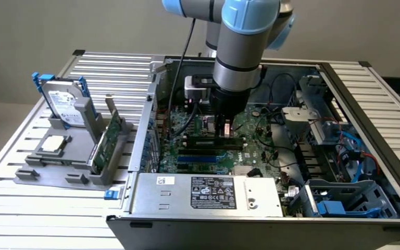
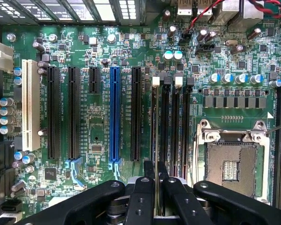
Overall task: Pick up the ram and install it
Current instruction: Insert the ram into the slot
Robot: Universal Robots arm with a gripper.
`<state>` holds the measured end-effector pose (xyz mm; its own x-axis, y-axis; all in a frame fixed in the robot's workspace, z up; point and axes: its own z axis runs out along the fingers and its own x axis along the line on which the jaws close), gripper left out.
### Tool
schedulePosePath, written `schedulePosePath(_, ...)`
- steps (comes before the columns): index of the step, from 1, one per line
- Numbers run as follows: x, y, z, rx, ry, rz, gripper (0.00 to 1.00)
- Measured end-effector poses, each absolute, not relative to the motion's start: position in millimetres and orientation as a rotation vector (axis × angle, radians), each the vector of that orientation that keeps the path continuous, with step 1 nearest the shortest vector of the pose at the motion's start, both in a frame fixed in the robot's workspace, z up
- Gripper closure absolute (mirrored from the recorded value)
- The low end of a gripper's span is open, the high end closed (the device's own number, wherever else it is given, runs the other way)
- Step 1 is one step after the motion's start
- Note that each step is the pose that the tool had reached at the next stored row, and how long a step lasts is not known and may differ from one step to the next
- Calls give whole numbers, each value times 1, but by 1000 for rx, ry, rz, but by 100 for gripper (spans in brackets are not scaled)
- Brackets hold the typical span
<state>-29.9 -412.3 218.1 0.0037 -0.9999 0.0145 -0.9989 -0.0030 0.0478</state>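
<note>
we see the gripper (image 2: pixel 156 172) with its fingers (image 2: pixel 147 176) clamped on the ram (image 2: pixel 155 140), a thin edge-on line over the white-latched slot (image 2: pixel 155 82) on the motherboard (image 2: pixel 98 136), its lower edge hidden, so we cannot tell whether it touches the slot.

The gripper (image 2: pixel 156 174) has its black fingers (image 2: pixel 147 171) pinched on the ram (image 2: pixel 155 126), which shows edge-on as a thin strip. It runs in line with the white latch (image 2: pixel 155 80), over the black memory slots (image 2: pixel 166 122) on the side nearest the blue slot (image 2: pixel 114 112). The CPU socket (image 2: pixel 232 161) sits beyond them.
</note>
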Motion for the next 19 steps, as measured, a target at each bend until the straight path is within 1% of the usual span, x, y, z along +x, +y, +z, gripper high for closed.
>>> schedulePosePath(19,-31,-412,216,2192,-2184,-31,86)
